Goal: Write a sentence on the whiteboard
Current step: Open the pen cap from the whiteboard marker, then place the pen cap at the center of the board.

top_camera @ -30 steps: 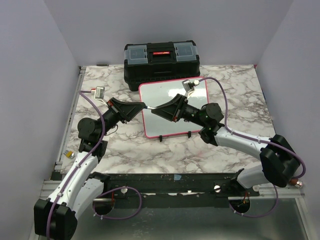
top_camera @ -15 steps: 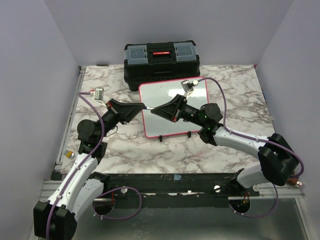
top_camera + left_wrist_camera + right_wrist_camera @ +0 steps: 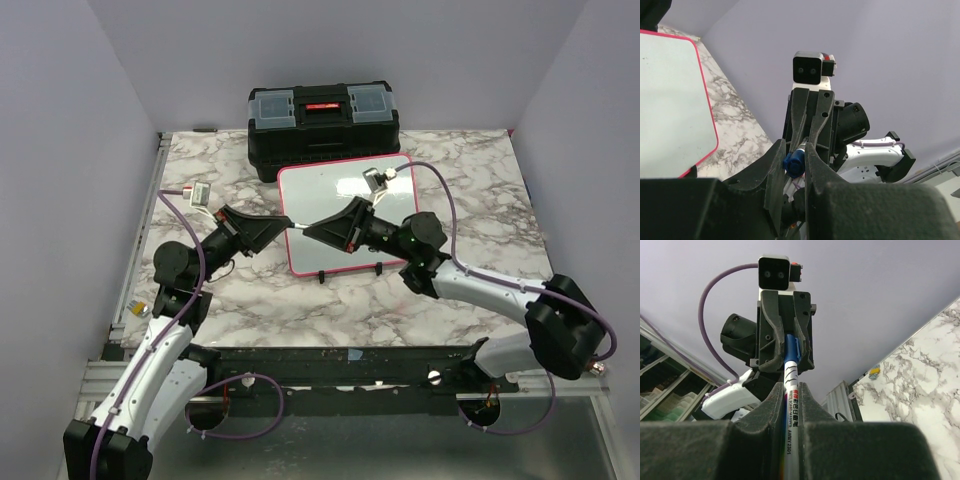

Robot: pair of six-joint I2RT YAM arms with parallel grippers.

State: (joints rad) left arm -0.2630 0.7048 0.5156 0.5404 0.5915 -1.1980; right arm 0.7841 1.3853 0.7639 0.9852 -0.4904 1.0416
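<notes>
**Both arms on one marker, over the whiteboard**

So here's the state of things. The whiteboard (image 3: 325, 190) sits mid-table (image 3: 470, 200), just in front of the black toolbox (image 3: 323, 128), with its little black feet on the near side. The part of its face that shows is plain glossy white inside the pink-red frame.

The two arms reach in from either side and meet tip to tip right over the board's left edge. A marker (image 3: 791, 410) runs between them:

- The right gripper (image 3: 790, 387) has its fingers pinched narrow around the white barrel. You can see printed text running along it from the right wrist cam.
- The left gripper (image 3: 795, 150) is also nearly closed, and its fingers are clamped on the blue cap (image 3: 794, 163) at the other end of the marker.

From the left wrist cam you look straight down the marker at the right gripper, with the board's rounded corner off to the left. From the right wrist cam it's the mirror view: the barrel runs up into the left gripper, blue end tucked between its fingers. The cap looks seated on the marker, though the fingers hide the join, so I can't tell for sure.
</notes>
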